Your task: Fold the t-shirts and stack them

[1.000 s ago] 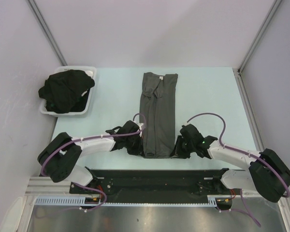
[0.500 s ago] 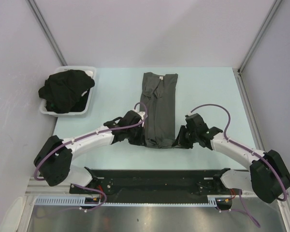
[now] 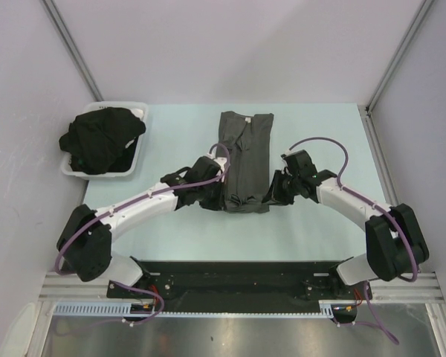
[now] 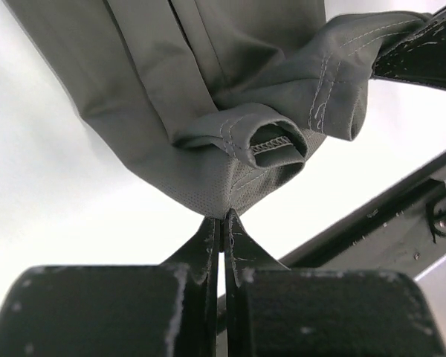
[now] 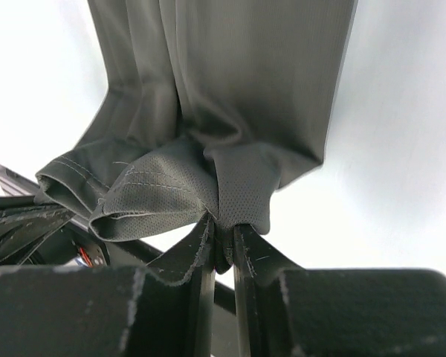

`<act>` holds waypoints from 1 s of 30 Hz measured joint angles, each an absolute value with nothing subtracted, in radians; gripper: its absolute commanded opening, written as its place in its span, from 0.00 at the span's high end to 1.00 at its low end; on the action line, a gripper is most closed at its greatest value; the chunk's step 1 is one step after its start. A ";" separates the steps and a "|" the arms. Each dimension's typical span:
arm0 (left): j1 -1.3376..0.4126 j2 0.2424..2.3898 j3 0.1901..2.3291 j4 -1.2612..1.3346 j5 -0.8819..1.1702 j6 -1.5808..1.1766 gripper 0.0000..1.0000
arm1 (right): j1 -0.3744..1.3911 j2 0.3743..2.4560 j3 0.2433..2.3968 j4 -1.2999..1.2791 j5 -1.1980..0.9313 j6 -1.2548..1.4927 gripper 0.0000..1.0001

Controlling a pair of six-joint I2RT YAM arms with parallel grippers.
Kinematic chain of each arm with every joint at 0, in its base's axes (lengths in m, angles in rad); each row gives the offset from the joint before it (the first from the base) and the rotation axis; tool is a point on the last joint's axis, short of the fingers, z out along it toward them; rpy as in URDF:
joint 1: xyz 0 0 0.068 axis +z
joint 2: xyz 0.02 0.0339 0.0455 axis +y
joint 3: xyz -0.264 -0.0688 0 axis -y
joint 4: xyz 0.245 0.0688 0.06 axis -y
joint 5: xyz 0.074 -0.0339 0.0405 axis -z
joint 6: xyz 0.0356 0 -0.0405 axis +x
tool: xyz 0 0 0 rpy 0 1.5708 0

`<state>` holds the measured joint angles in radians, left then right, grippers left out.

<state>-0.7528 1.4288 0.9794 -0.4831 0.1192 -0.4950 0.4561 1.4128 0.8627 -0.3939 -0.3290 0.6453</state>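
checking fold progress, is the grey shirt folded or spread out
Partly folded: the grey t-shirt is a narrow lengthwise strip, and the left gripper and right gripper pinch its bunched near hem.

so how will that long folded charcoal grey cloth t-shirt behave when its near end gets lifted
Probably floppy: the charcoal grey t-shirt bunches and curls where the left gripper and right gripper pinch its hem. Likely light, since small pinches hold it. The fabric may sag between the two grips.
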 measured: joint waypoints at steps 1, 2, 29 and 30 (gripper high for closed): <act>-0.748 1.437 0.989 -0.486 0.116 -0.490 1.00 | 0.449 1.431 0.877 -0.395 -0.335 0.635 0.83; -0.743 1.448 1.003 -0.489 0.114 -0.485 1.00 | 0.441 1.449 0.892 -0.395 -0.341 0.627 0.83; -0.509 1.827 1.418 -0.513 0.131 -0.363 1.00 | 0.286 1.854 1.371 -0.435 -0.463 0.487 0.86; -0.506 1.843 1.430 -0.515 0.134 -0.361 1.00 | 0.283 1.867 1.382 -0.437 -0.464 0.482 0.86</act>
<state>-0.5060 1.8435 1.4303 -0.5148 0.1341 -0.3611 0.2832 1.8671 1.3823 -0.4374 -0.4644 0.4820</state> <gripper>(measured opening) 0.010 0.151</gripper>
